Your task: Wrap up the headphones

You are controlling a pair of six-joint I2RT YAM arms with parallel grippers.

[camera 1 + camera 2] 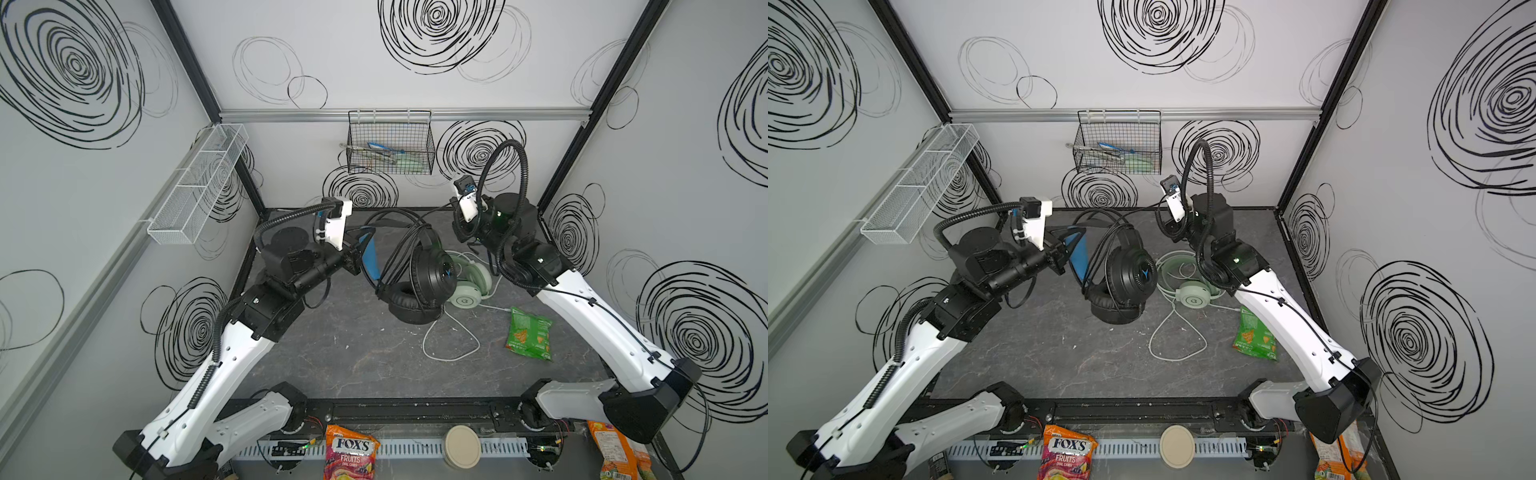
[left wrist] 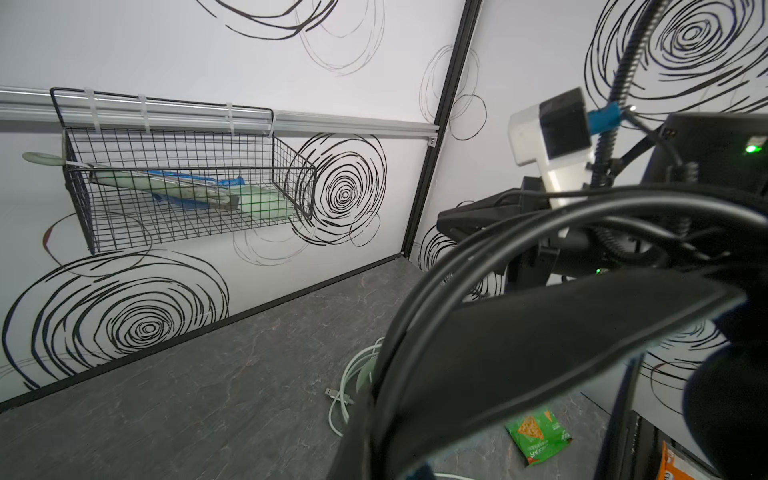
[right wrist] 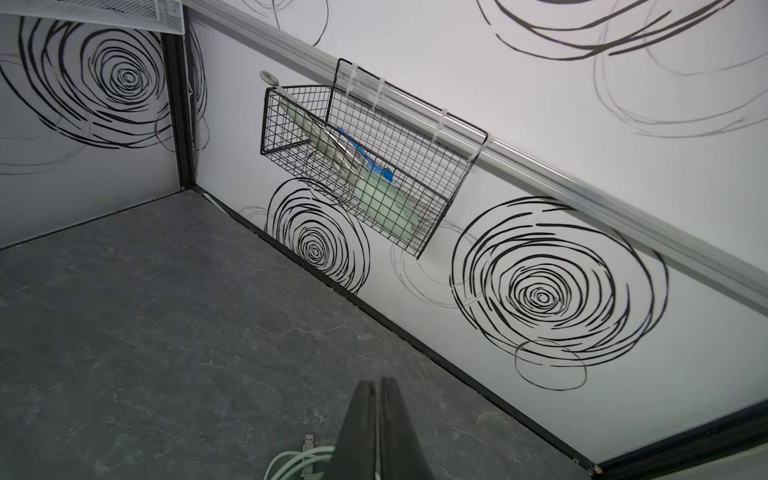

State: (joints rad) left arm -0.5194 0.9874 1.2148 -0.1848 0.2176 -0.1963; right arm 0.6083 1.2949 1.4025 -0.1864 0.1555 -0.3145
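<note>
- I find the left gripper [image 1: 357, 252] clamped on the blue headband [image 1: 370, 259] of the black headset [image 1: 432, 270]. The headset hangs clear of the table [image 1: 353, 357], one ear cup above the other.
- The black cable [image 1: 400, 249] lies in several turns over the band and down past the cups. One strand leads off the top toward the right arm. I judge the wrap partly done.
- The right gripper [image 3: 377, 387] has its jaws pressed together. Its wrist view shows nothing between the tips, and I cannot tell whether the strand is pinched further back.
- The mint-green headset [image 1: 467, 286] lies on the table, partly hidden by the hanging cups in the top left view. Its pale cable [image 1: 451, 347] sprawls in a loose loop toward the front and is not wrapped.
- The step in hand, as I judge it, is laying the next turn of black cable round the band.
- To do it well:
  - I would confirm the hold on the strand before moving.
  - I would carry the strand under light tension and lay it beside the existing turns, not across them.
  - I would hold the left arm steady so the cups do not swing.
  - I would stay high enough to clear the pale cable and the green snack packet [image 1: 528, 338].
- One risk: a hard pull could twist the band in its narrow grip.
</note>
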